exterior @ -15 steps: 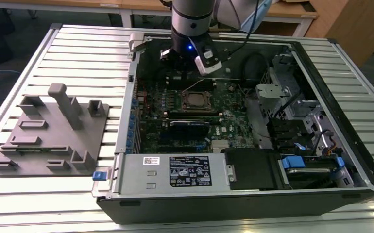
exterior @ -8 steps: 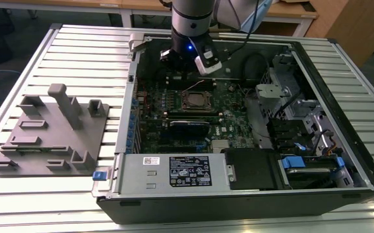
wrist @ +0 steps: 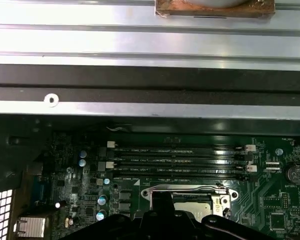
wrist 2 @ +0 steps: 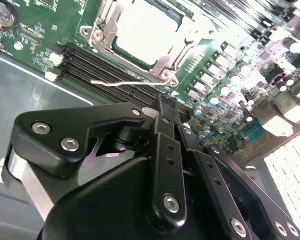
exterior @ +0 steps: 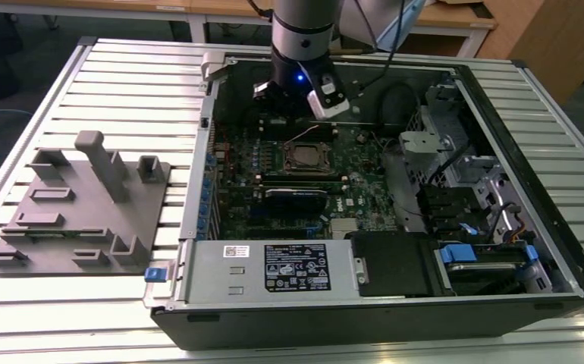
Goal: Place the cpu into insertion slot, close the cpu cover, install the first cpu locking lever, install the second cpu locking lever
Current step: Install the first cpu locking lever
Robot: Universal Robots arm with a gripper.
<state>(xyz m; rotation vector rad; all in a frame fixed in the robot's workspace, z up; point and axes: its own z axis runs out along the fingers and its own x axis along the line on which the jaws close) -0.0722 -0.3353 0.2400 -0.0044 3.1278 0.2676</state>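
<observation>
While the black gripper, claw pressed together and empty, is hovering beside the thin silver wire lever, the silvery square cpu is lying in the silver-rimmed insertion slot under the silver-framed cpu cover — a slip off that springy wire risks gouging the green circuit board.

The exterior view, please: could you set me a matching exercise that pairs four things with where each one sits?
Things:
1. cpu cover
2. grey moulded fixture
3. grey box with a black-and-white label
4. robot arm

Places:
A. on the slatted table, at the exterior view's left, outside the computer case
B. inside the case, along its near edge
C. in the middle of the green circuit board
D. coming down over the far side of the case

Pairs: 1-C, 2-A, 3-B, 4-D
</observation>
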